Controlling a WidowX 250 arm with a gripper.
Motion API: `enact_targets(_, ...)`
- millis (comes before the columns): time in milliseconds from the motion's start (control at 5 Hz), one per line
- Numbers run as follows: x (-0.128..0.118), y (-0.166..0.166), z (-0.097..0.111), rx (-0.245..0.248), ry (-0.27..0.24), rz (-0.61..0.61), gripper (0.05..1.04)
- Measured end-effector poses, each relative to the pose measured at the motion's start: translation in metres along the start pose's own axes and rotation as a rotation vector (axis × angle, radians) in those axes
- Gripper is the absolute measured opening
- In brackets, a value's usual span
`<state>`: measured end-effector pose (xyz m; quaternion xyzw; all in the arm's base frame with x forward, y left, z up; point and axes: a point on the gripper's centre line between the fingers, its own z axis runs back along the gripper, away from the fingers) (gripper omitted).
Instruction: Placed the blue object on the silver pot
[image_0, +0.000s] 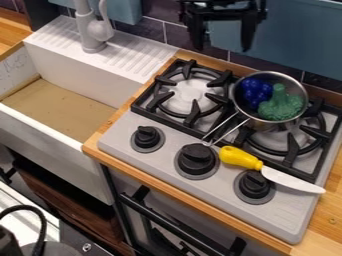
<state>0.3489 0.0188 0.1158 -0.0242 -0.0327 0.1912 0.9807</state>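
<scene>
High at the top edge of the camera view hangs my gripper (224, 35), its two black fingers spread apart with nothing between them, above and behind the stove. The silver pot (299, 86) stands on the right rear part of the stove, its wire handle pointing toward the front knobs. Inside the pot, on its left side, lies the blue object (256, 92), which looks like a bunch of round grapes. A green broccoli-like piece (282, 106) lies beside it in the same pot.
A toy knife (242, 158) with a yellow handle lies across the stove front, near the black knobs (196, 159). The left burner (190, 95) has black grates. At left are the white sink (80, 67) and grey faucet (91, 30).
</scene>
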Motion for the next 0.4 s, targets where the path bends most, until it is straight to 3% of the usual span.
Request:
enact_targets(200, 0.0036, 0.0033, 0.001, 0.006, -0.018, -0.067, 0.999)
enact_targets(400, 0.0056, 0.0087, -0.0061, 0.003, 0.003, -0.102, 0.999)
